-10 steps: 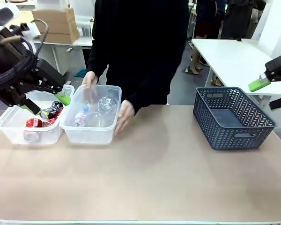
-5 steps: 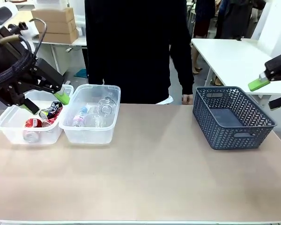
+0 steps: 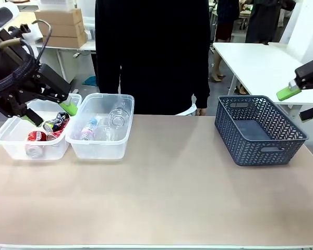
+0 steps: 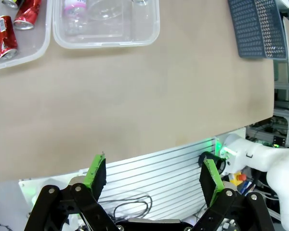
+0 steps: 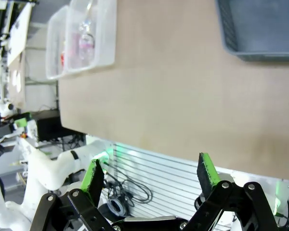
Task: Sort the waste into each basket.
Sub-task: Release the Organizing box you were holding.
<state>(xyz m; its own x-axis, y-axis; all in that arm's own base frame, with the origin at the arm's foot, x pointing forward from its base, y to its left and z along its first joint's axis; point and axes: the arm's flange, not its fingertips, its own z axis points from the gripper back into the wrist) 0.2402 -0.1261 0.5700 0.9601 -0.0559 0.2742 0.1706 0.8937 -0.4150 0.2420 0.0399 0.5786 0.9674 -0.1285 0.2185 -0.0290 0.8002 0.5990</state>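
**Hovering claws, sorted tubs**

Looking across the surface (image 3: 172, 192), you see two clear tubs side by side at your left. The outer tub (image 3: 21, 138) holds red and black cans (image 3: 47, 130); the inner tub (image 3: 101, 133), just beside it, holds clear plastic bottles (image 3: 101, 125) with pale labels. The two rims stand very close; you cannot tell whether they touch.

Your left claw (image 3: 49, 112) hangs above the can tub, its jaws spread wide with nothing between the green pads. From the left wrist view the same claw (image 4: 154, 175) shows both fingers apart over the near edge of the surface, with the can tub (image 4: 19, 53) and bottle tub (image 4: 106, 38) far up the picture.

Your right claw (image 3: 301, 104) sits raised at the right edge, beyond a dark grey lattice basket (image 3: 258, 130), which looks bare inside. In the right wrist view that claw (image 5: 151, 173) is also spread and holds nothing.

A person in dark clothing stands at the far side, one hand (image 3: 200, 111) hanging near the surface's edge.
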